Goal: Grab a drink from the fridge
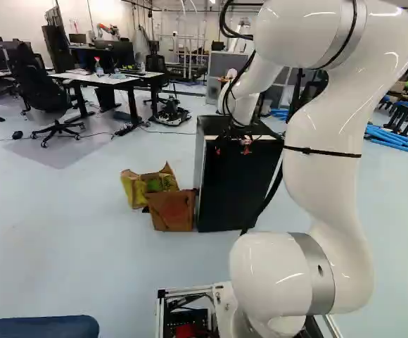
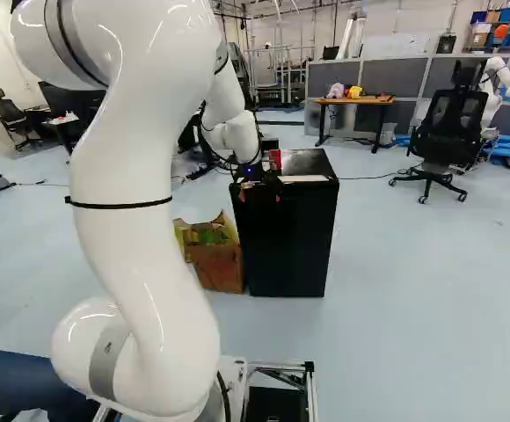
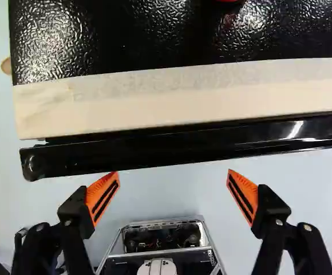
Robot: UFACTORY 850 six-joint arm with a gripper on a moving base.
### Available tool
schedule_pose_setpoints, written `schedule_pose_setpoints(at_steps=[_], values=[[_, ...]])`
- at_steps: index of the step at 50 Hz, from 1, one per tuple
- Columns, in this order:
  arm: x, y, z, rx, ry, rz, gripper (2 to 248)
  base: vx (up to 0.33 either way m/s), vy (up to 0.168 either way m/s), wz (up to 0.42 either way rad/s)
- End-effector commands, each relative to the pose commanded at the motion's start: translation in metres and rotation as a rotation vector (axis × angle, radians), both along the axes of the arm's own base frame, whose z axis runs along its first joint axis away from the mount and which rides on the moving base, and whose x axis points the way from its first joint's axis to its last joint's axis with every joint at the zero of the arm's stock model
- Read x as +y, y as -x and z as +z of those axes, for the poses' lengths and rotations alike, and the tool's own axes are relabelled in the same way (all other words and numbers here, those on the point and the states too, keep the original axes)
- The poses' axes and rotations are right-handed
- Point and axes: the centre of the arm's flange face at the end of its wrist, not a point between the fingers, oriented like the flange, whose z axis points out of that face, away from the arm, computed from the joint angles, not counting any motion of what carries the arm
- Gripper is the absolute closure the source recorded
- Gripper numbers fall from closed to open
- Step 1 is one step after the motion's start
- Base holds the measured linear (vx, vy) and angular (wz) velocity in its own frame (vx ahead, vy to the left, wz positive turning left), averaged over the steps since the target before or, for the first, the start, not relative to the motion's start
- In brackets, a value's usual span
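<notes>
One black fridge [image 2: 290, 242] at twelve o'clock from the base, one red item [image 2: 275, 159] on its textured top. At the near edge, one gripper [image 1: 232, 150], two orange pads [image 3: 102, 197] spread apart. Toward nine o'clock beside it, one brown box [image 1: 172, 213]; toward one o'clock beyond, one desk [image 2: 356, 101], on pale floor [image 2: 431, 308].

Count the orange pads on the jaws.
2, both in plain view: one pad near the visible end of the fridge door, the other pad opposite, across the open jaws.
</notes>
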Motion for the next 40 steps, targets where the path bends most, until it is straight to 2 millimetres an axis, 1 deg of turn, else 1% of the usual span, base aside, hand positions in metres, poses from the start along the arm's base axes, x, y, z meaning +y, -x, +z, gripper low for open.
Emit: schedule_pose_setpoints(at_steps=[34,40], values=[[-0.0003,-0.0044,0.0016,-0.052,0.005,0.002,3,0.0,0.0,0.0],[-0.0004,-0.0021,0.0017,-0.05,0.005,0.001,3,0.0,0.0,0.0]])
